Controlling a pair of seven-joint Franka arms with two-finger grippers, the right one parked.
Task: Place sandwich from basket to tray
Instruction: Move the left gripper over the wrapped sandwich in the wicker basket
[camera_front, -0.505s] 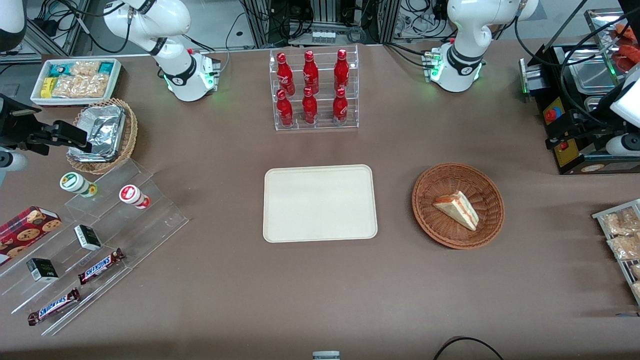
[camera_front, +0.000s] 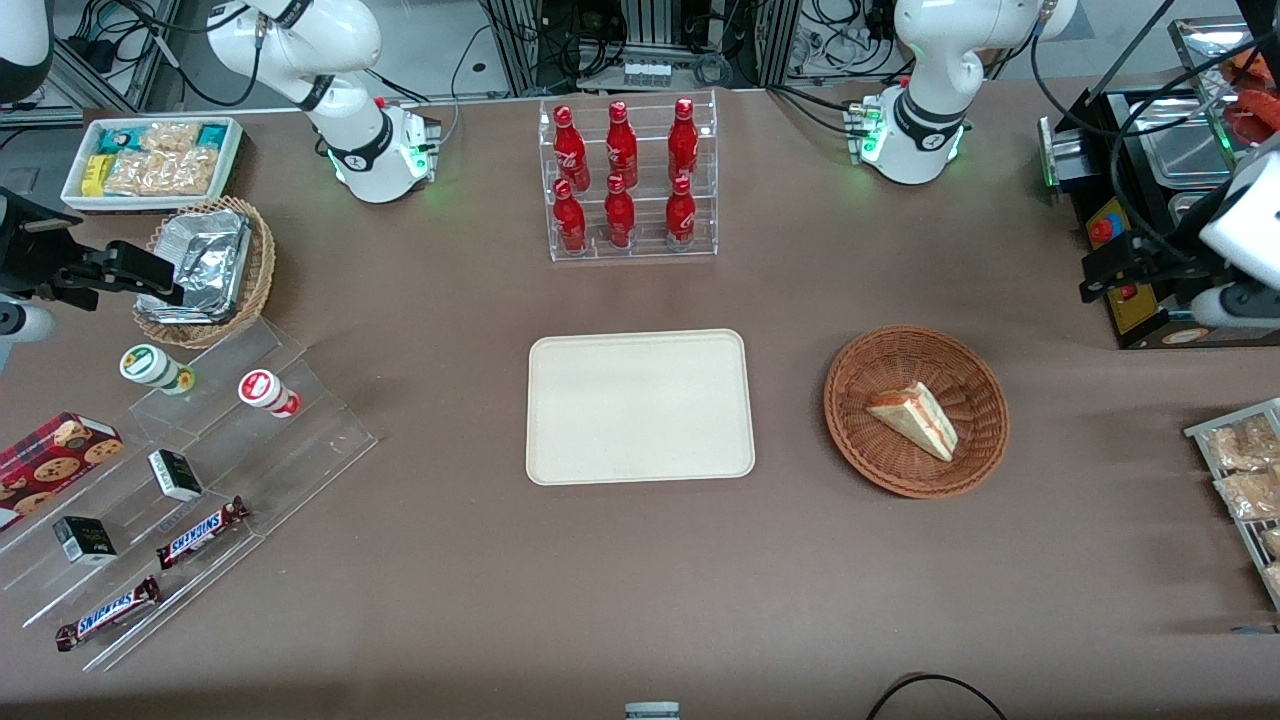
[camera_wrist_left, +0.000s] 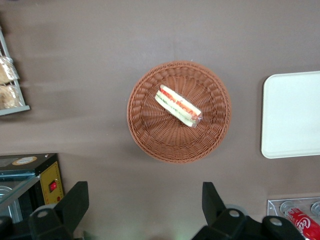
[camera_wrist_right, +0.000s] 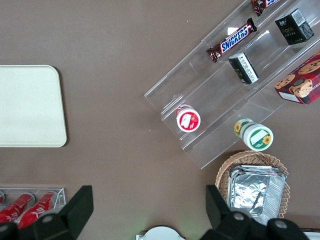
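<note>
The sandwich (camera_front: 915, 420), a pale bread wedge with orange-red and green filling, lies in the reddish-brown wicker basket (camera_front: 962, 368). The cream tray (camera_front: 640, 407) lies bare beside the basket, toward the parked arm's end. My gripper (camera_front: 1098, 276) hangs high over the table's edge at the working arm's end, farther from the front camera than the basket. It is open and empty. In the left wrist view the gripper (camera_wrist_left: 144, 205) has its fingers wide apart, short of the basket (camera_wrist_left: 150, 132), with the sandwich (camera_wrist_left: 178, 106) and the tray (camera_wrist_left: 292, 115) in sight.
A clear rack of red bottles (camera_front: 630, 180) stands farther from the front camera than the tray. A black machine (camera_front: 1135, 300) sits just under my gripper. A rack of bagged snacks (camera_front: 1240, 480) lies at the working arm's end. Acrylic steps with snacks (camera_front: 200, 470) lie toward the parked arm's end.
My gripper and wrist have barely moved. The sandwich, basket and tray have not moved.
</note>
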